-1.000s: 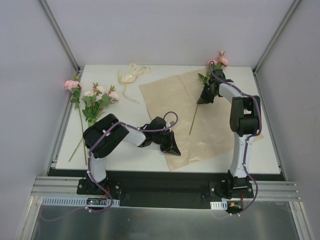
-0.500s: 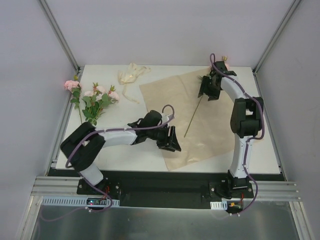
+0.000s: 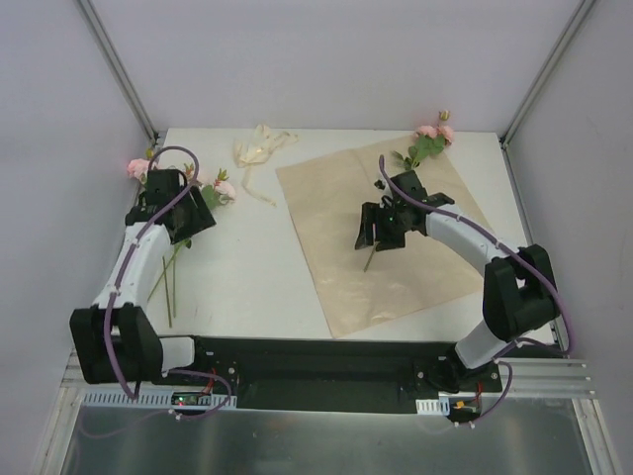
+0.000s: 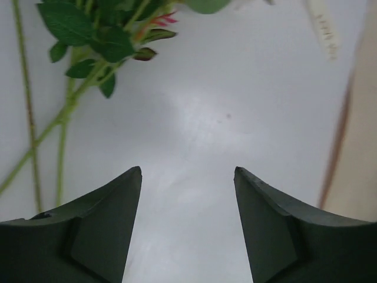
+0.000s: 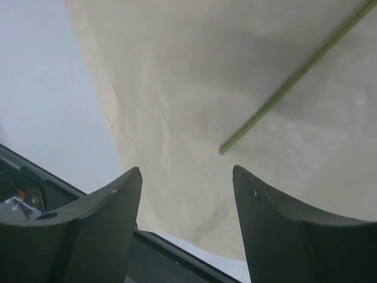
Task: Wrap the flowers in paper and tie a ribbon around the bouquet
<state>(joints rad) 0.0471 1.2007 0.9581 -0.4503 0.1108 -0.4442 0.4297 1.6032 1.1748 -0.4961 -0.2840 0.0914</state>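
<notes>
The tan paper [image 3: 396, 228] lies flat on the white table, right of centre. One of the flowers [image 3: 431, 136] lies across it, pink blooms at the far corner, and its thin stem [image 5: 283, 88] runs toward me. My right gripper [image 3: 374, 230] [image 5: 187, 170] hovers open over the paper near that stem's cut end, nothing between its fingers. More flowers [image 3: 220, 188] lie at the far left, their leaves and stems [image 4: 88, 47] ahead of my left gripper [image 3: 178, 208] [image 4: 188, 171], which stands open over bare table. The cream ribbon [image 3: 259, 148] is bunched at the back.
The white table [image 3: 257, 267] ends in a black rail [image 5: 35, 188] just past the paper's near edge. Grey walls and metal posts close in the sides and back. The paper's edge [image 4: 365, 130] shows blurred at the right of the left wrist view.
Both grippers opened. The left arm left the paper's near corner and swung left to the flowers there. The right gripper let go of the flower on the paper and moved down along its stem.
</notes>
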